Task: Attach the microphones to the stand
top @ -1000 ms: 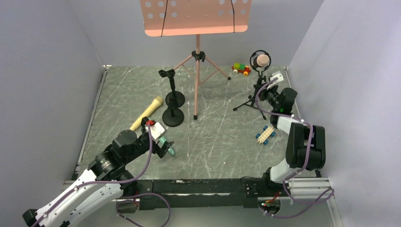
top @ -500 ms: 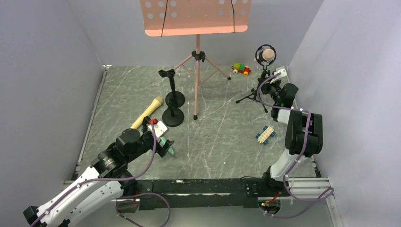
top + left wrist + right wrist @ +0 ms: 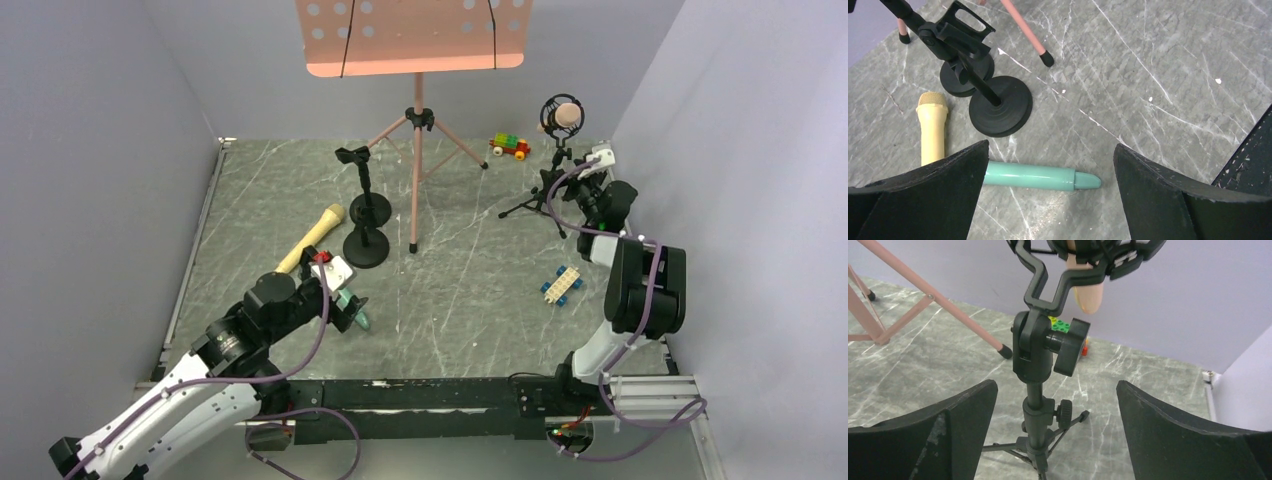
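Observation:
A teal microphone [image 3: 1033, 176] lies flat on the table, below and between the fingers of my open left gripper [image 3: 1052, 147]; the fingers do not touch it. The pale yellow microphone [image 3: 932, 130] lies just beyond it, beside two black round-base stands [image 3: 998, 102]. The salmon pink microphone [image 3: 1089, 295] hangs in the ring mount of a black tripod stand [image 3: 1035, 365] at the back right. My right gripper [image 3: 1057, 385] is open, with the tripod's pole between its fingers but untouched. From above I see the teal microphone [image 3: 352, 308], the yellow microphone [image 3: 312, 238] and the pink microphone [image 3: 563, 117].
A pink music stand [image 3: 418, 150] on tripod legs stands at the back middle. A coloured brick car [image 3: 509, 146] sits by the back wall, and a blue and white one [image 3: 562, 284] lies near the right arm. Walls close in three sides.
My right gripper has opened and let go of the tripod stand, which now stands a little farther back and to the right. The left arm has barely moved.

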